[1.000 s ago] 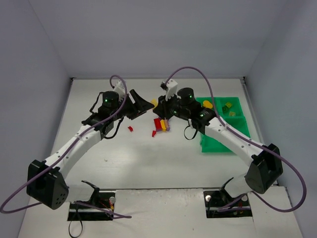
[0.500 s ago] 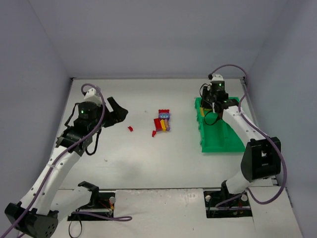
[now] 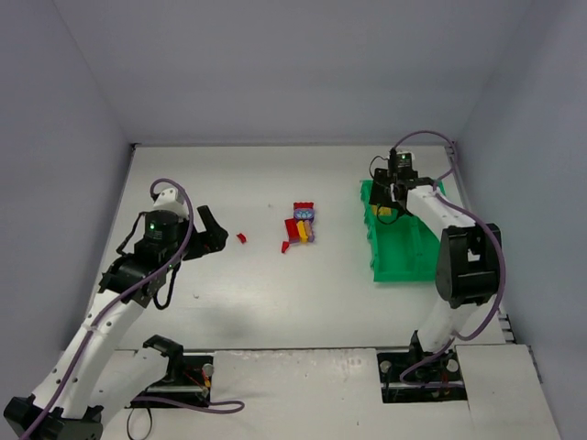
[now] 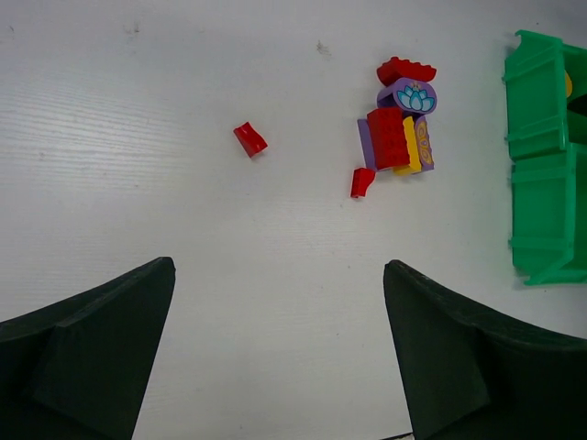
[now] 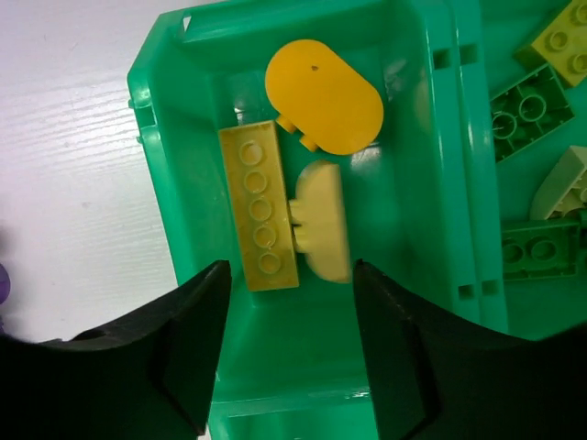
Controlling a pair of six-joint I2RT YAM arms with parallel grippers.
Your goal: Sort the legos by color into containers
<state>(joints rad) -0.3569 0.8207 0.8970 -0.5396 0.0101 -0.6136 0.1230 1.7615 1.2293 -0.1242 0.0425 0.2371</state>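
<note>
Now that the right gripper has swung over the tray's far-left compartment and parted its jaws, yellow legos lie loose there (none gripped). The left gripper, jaws wide, has retreated, and red and purple legos await on the tabletop.

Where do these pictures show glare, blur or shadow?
Right wrist view: the small yellow piece between the fingers is blurred; pale glare on the glossy walls of the bright green plastic tray, the long yellow studded brick crisp. Left wrist view: the small red plastic brick is sharp with a thin shadow; the dark fingers look soft. Top external view: even light on the white table.
</note>
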